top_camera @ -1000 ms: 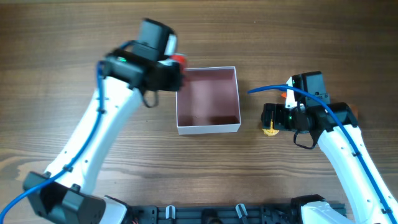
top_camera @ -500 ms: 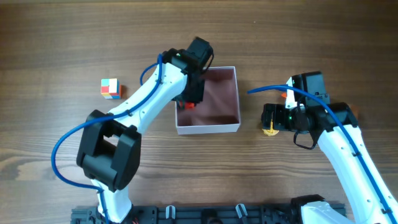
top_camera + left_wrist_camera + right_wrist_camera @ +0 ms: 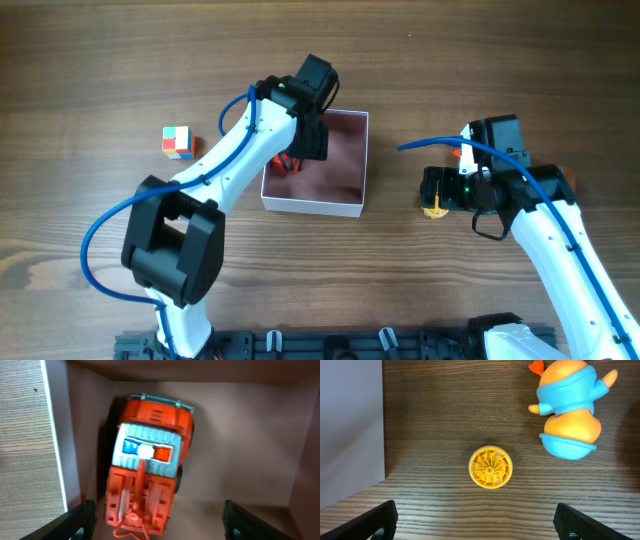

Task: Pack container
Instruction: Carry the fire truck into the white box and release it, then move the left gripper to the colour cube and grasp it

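The container (image 3: 312, 207), white outside and dusty pink inside, sits mid-table, a little askew. A red toy truck (image 3: 150, 460) with a blue, white and red roof light lies on its floor by the left wall (image 3: 55, 435). My left gripper (image 3: 160, 527) hangs open just over the truck's rear, its fingers (image 3: 82, 520) standing wide of it on both sides. In the overhead view the left gripper (image 3: 292, 160) reaches into the container's left half, with the truck (image 3: 284, 163) partly under it. My right gripper (image 3: 476, 527) is open above the table, holding nothing.
A small yellow wheel (image 3: 490, 467) lies on the wood ahead of the right gripper, with an orange and blue duck toy (image 3: 570, 410) beyond it. A pale flat surface (image 3: 350, 425) fills that view's left edge. A multicoloured cube (image 3: 178, 141) sits far left.
My left arm came down over the container, carrying the truck. Its jaws opened and the truck now lies inside. The container slid left. The right arm stayed still.
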You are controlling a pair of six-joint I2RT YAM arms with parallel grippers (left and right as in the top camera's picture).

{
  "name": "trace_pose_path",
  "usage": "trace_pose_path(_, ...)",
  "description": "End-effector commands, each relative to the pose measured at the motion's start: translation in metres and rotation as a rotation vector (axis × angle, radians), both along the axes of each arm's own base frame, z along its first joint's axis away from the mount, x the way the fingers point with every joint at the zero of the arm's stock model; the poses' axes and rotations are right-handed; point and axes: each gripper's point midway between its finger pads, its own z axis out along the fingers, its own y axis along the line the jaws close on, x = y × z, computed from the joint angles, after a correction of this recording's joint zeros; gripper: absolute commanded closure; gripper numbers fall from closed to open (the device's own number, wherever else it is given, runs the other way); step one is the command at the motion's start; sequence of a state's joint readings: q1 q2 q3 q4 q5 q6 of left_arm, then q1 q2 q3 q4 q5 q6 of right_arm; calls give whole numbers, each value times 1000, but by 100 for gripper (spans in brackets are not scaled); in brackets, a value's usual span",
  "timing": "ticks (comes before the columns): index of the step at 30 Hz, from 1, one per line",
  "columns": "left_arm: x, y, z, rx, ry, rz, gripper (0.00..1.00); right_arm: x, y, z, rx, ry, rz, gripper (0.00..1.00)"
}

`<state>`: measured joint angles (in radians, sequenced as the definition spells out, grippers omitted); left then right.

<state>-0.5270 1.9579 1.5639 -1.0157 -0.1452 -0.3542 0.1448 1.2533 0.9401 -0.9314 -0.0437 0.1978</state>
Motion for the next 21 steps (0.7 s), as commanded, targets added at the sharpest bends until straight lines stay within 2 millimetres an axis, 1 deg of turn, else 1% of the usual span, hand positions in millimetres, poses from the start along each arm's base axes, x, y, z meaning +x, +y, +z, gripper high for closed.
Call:
trace_pose_path(1,2,-13,59,-61,-138,-35,4,5,-3,5,-16,-15,-15,0)
trace_pose_path(2,2,-8,76,-60,-175,-29,0,5,-3,5,-17,-16,-11,0)
trace_pose_path(3,0,4,101,-57,-233,-3,0,5,-3,5,-18,-16,-11,0)
trace_pose_path(4,-2,24,128,-58,-291,36,0,5,-3,5,-18,-16,-11,0)
trace_pose_path(5,-5,48,147,-67,-324,87,0,5,-3,5,-18,-16,-11,0)
trace_pose_path(6,-8,80,161,-63,-339,162,0,6,-3,5,-17,-17,-11,0)
trace_pose_path(7,-11,108,167,-58,-336,231,0,6,-3,5,-17,-17,-11,0)
trace_pose_path(8,-12,138,167,-65,-317,304,0,6,-3,5,-17,-17,-12,0)
trace_pose_path(9,-11,159,164,-73,-294,328,0,6,-3,5,-17,-17,-12,0)
trace_pose_path(10,-7,184,151,-89,-257,344,0,6,-3,5,-16,-17,-12,0)
trace_pose_path(11,-3,204,138,-94,-237,390,0,6,-3,5,-16,-16,-12,0)
trace_pose_path(12,1,219,119,-121,-205,442,0,5,-3,5,-16,-16,-12,0)
trace_pose_path(14,7,233,80,-193,-133,516,0,6,-3,5,-17,-17,-12,0)
trace_pose_path(15,10,238,67,-184,-112,509,0,6,-3,5,-17,-17,-11,0)
trace_pose_path(16,14,240,58,-173,-97,478,0,6,-3,5,-17,-17,-12,0)
trace_pose_path(17,22,242,37,-147,-62,381,0,6,-3,5,-17,-17,-12,0)
trace_pose_path(18,24,241,26,-140,-41,336,0,6,-3,5,-17,-17,-11,0)
trace_pose_path(19,25,241,12,-131,-8,289,0,6,-3,5,-17,-17,-11,0)
trace_pose_path(21,25,237,-13,-132,51,198,0,6,-3,5,-16,-20,-12,0)
